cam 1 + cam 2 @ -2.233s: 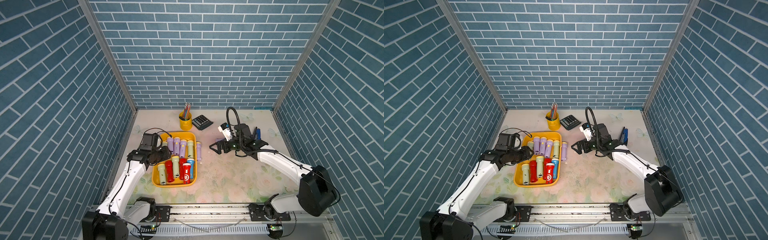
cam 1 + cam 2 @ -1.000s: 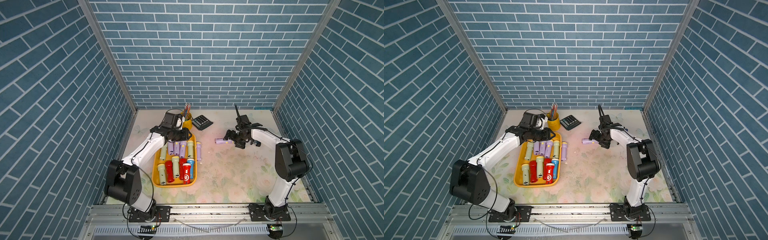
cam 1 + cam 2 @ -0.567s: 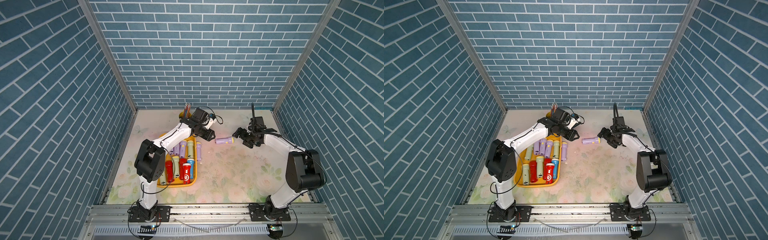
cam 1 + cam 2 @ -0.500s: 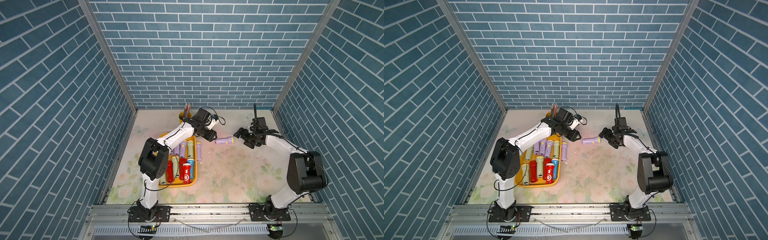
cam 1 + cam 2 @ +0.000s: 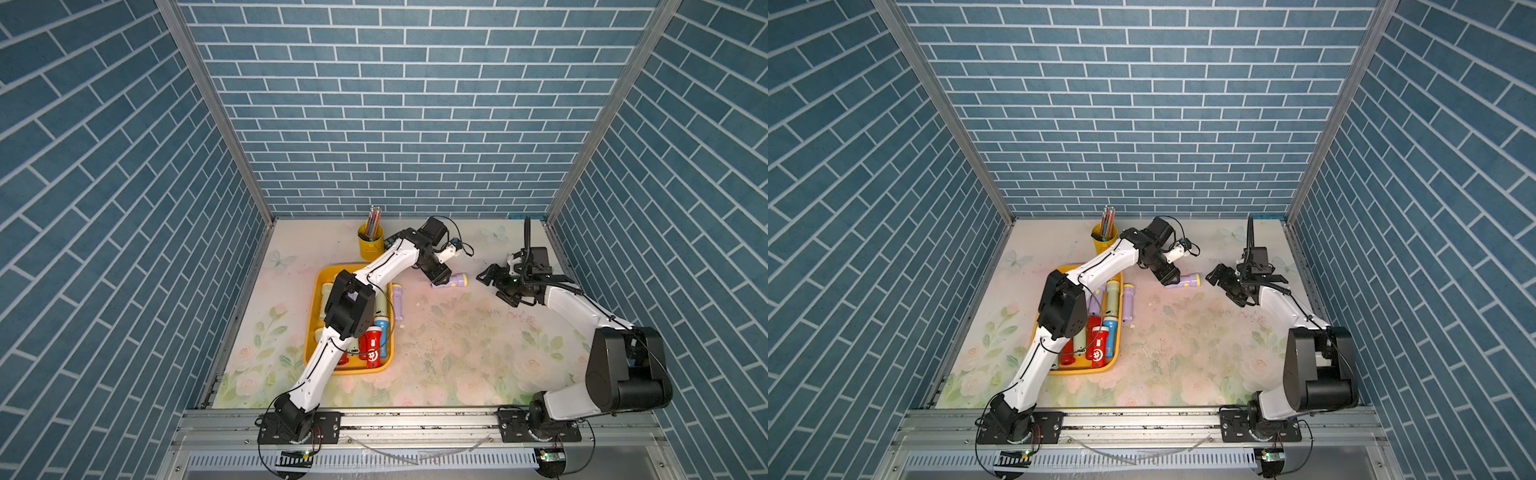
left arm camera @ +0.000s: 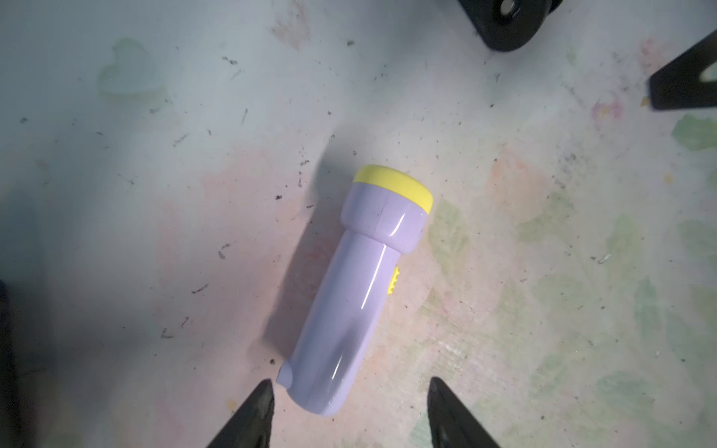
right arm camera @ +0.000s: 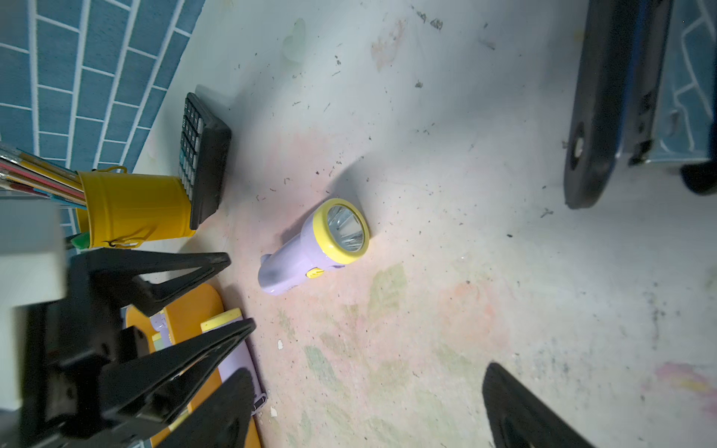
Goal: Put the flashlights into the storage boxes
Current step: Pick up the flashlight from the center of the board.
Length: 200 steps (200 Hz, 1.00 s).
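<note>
Lone lilac plastic flashlight [image 5: 451, 281] on floral-print counter [image 5: 436, 332], between my left claw [image 5: 440, 277] and my right claw [image 5: 494, 286]. Shallow orange-yellow plastic tray [image 5: 332, 268] to its left, stubby plastic flashlights [image 5: 372, 345] inside. Second lilac flashlight [image 5: 397, 303] on counter, just beside tray's right wall. Yellow cylindrical pencil cup [image 5: 371, 247] behind tray.

No legible text or numbers, only a white cog emblem on a red flashlight [image 5: 372, 347] in the tray [image 5: 328, 271], well apart from the fingers [image 5: 445, 274] of the left gripper [image 5: 440, 278].

Before you: lilac flashlight [image 6: 361, 287] with yellow head and switch; orange-yellow tray [image 5: 332, 272]; yellow pencil cup [image 7: 132, 209]; black calculator [image 7: 201, 155]; table [image 5: 457, 353] printed with faded pastel flowers; walls [image 5: 395, 124] patterned in blue brick.
</note>
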Tool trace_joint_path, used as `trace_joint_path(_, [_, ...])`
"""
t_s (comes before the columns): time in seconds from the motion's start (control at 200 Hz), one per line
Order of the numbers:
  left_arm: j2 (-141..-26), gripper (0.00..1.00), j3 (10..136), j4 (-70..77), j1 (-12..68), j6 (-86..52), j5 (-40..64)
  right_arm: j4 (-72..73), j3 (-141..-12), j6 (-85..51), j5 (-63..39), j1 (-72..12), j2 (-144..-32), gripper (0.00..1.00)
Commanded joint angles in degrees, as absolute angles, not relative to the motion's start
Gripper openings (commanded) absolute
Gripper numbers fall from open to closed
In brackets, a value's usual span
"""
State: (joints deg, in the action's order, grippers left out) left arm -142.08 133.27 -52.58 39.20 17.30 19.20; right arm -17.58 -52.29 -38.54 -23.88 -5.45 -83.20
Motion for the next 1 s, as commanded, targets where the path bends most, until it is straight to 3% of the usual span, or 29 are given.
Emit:
trace_joint_path(0.0, [-144.5, 0.61, 137.3, -59.7, 39.3, 19.6, 18.7, -17.5, -50.2, -36.0, -25.0, -4.5, -80.5, 0.93])
trace_joint_path(0.485, [-148.3, 0.54, 137.7, -59.1, 40.2, 20.3, 14.9, -15.8, -46.4, -35.6, -28.1, -1.3, -78.4, 0.92])
trace_joint_path(0.87, [-150.5, 0.56, 137.7, -53.9, 41.2, 19.0, 14.0, -14.2, -44.1, -36.3, -28.9, -0.5, -77.6, 0.92])
trace_joint_path(0.995, [-151.2, 0.50, 137.7, -52.7, 41.3, 18.6, 14.5, -13.2, -44.0, -36.9, -29.1, -0.3, -77.7, 0.92])
